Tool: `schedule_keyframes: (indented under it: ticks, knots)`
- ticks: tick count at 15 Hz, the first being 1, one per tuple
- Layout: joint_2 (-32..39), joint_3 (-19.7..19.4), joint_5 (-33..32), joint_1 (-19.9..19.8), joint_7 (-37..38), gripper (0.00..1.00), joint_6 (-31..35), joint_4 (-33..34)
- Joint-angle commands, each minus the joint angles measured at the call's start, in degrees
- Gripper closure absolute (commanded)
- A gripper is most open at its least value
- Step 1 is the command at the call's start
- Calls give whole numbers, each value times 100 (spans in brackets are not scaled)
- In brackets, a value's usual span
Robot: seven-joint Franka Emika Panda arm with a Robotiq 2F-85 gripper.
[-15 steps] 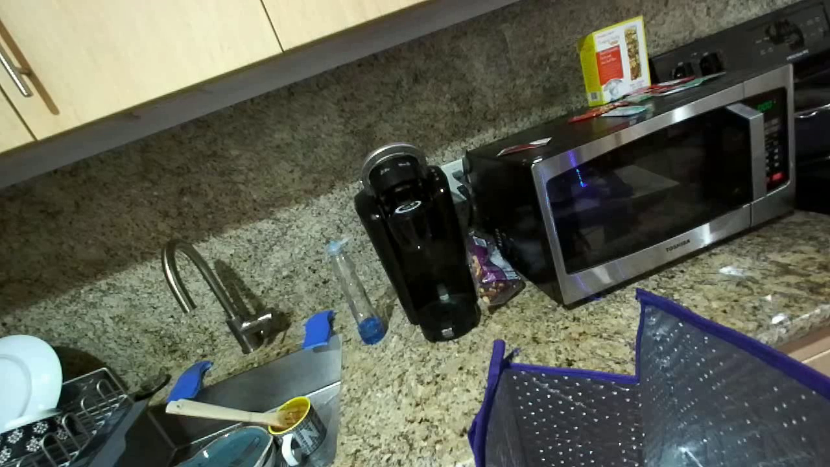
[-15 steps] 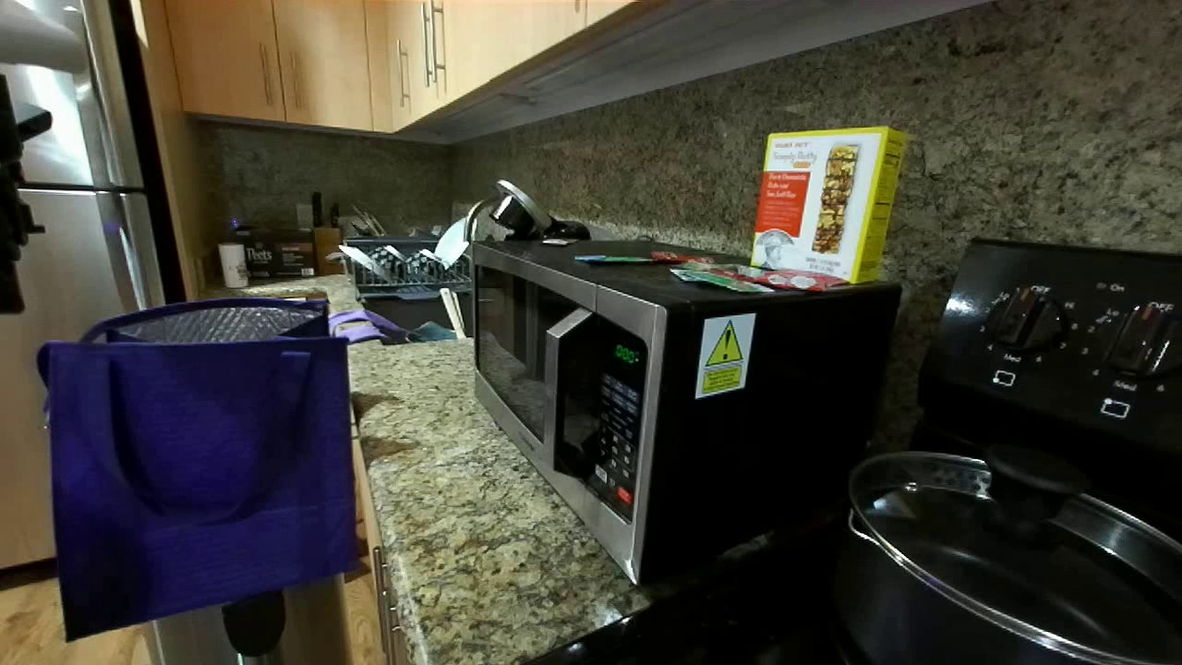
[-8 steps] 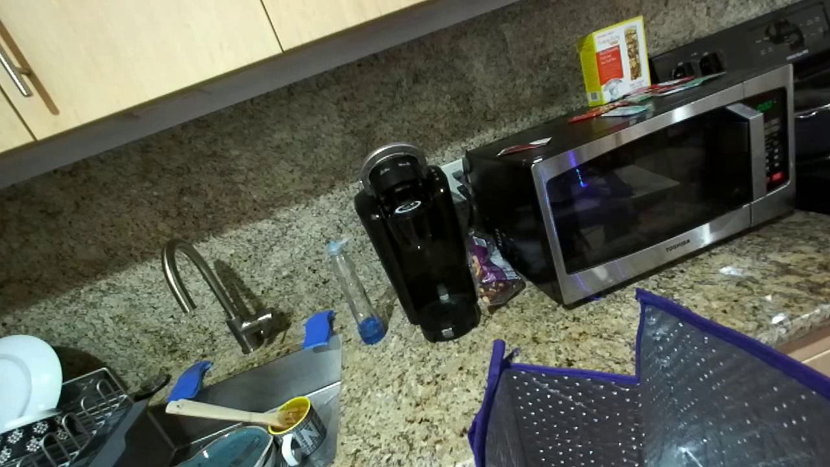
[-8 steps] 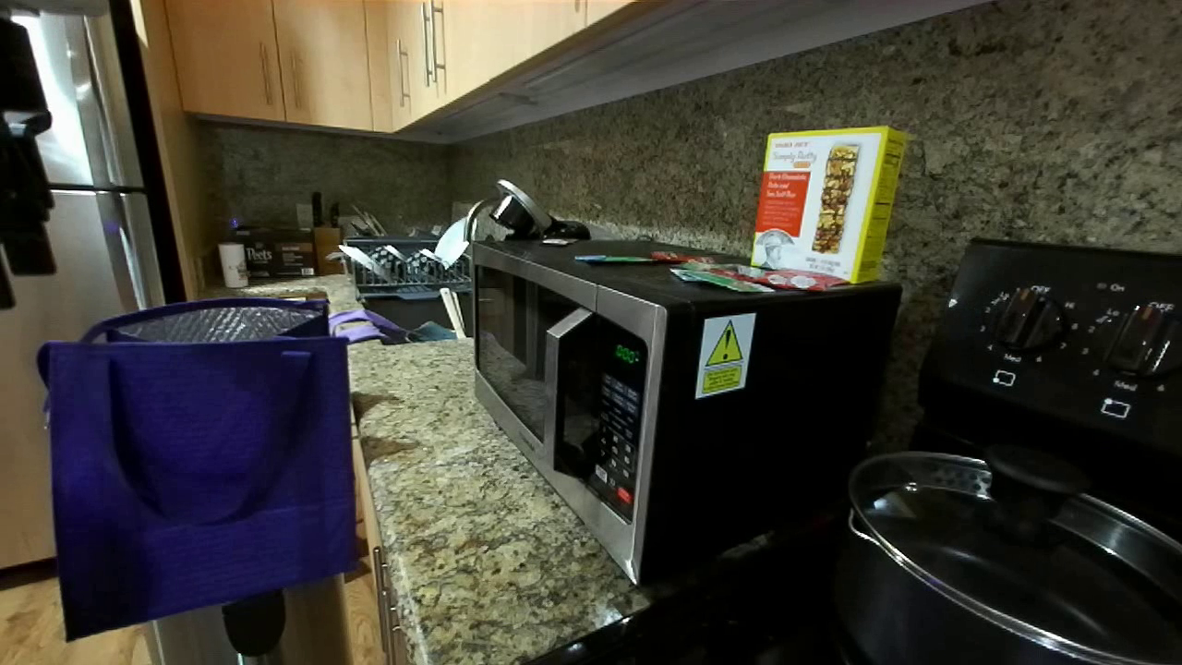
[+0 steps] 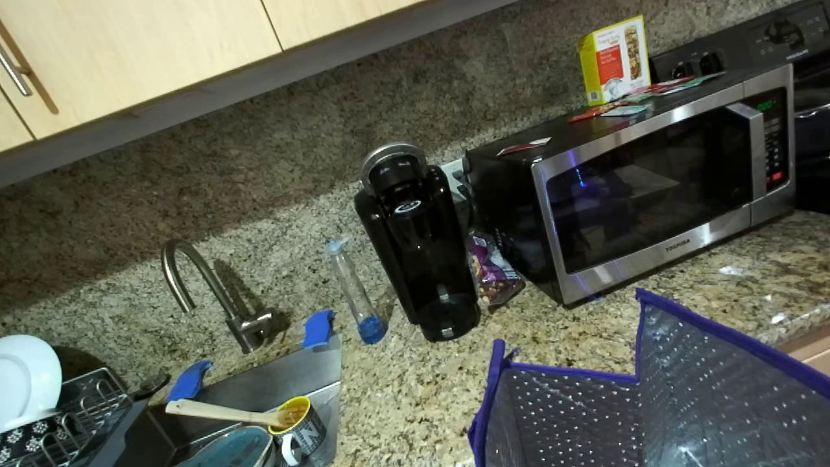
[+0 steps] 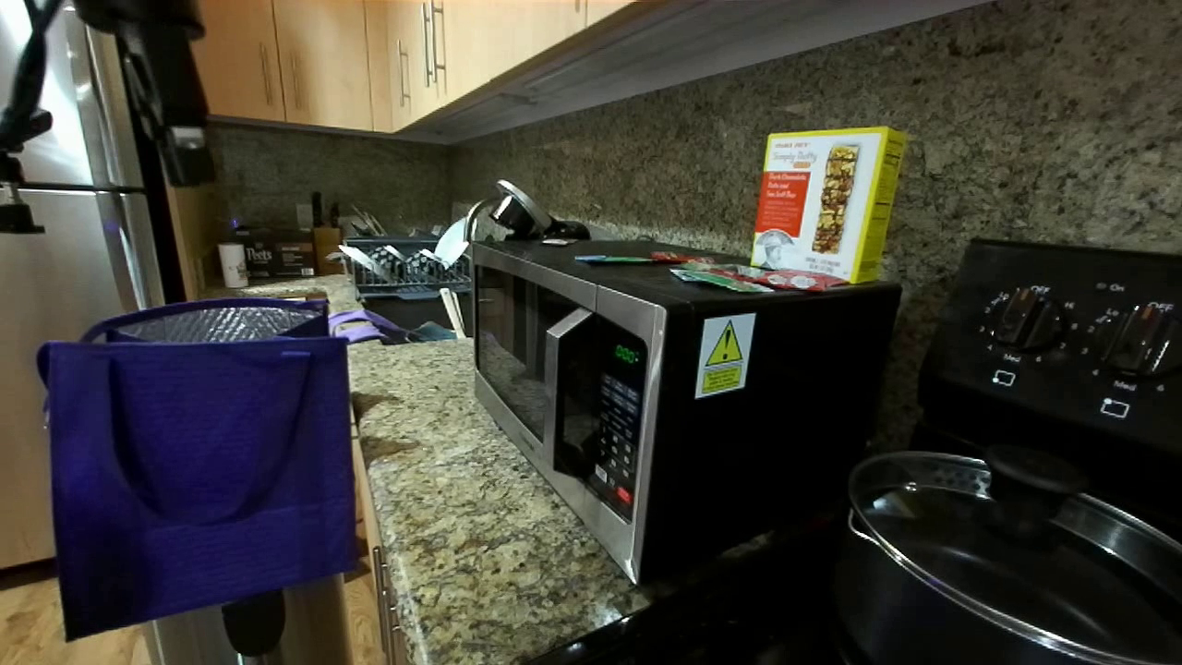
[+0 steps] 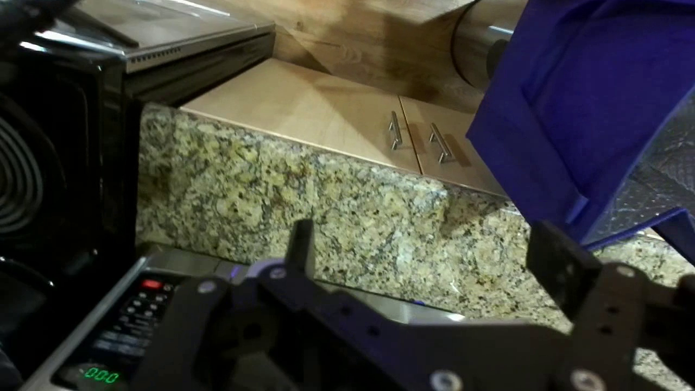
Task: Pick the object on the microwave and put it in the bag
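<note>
My gripper [image 7: 424, 233] is open and empty in the wrist view, with its two fingers wide apart over the counter. In an exterior view the gripper [image 6: 103, 196] hangs at the upper left, above the bag [image 6: 203, 462], apart from the microwave [image 6: 757, 388]. A small flat red-and-white packet [image 5: 524, 148] lies on the near end of the microwave's top [image 5: 557, 133]. More flat red, white and green packets [image 6: 725, 279] lie there near the yellow carton [image 6: 831, 203]. The bag stands open, purple outside with a grey lining [image 5: 570, 415]. In the wrist view the packets are out of view.
A black coffee maker [image 5: 415, 246] and a snack bag [image 5: 493, 269] stand beside the microwave. A bottle [image 5: 356, 292], sink and tap [image 5: 201, 272] lie further along. A lidded pot [image 6: 1007, 554] stands on the stove. Cupboards [image 6: 517, 55] overhang the counter [image 6: 462, 499].
In an exterior view my gripper has moved from the left edge to the right, into view above the bag. The packets, carton, microwave and bag have not moved.
</note>
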Motion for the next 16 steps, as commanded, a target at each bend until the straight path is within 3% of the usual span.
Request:
schedule_keyframes:
  ticks: [1, 5, 6, 9, 16]
  knots:
    - [1199, 157, -371, 129, -108, 0, 200, 1102]
    - [2078, 235, -853, 257, -95, 0, 217, 2108]
    - [1693, 128, -656, 309, 22, 0, 358, 1616]
    - [2066, 129, -759, 345, 17, 0, 350, 1999]
    - [2075, 131, -770, 347, 17, 0, 342, 2016]
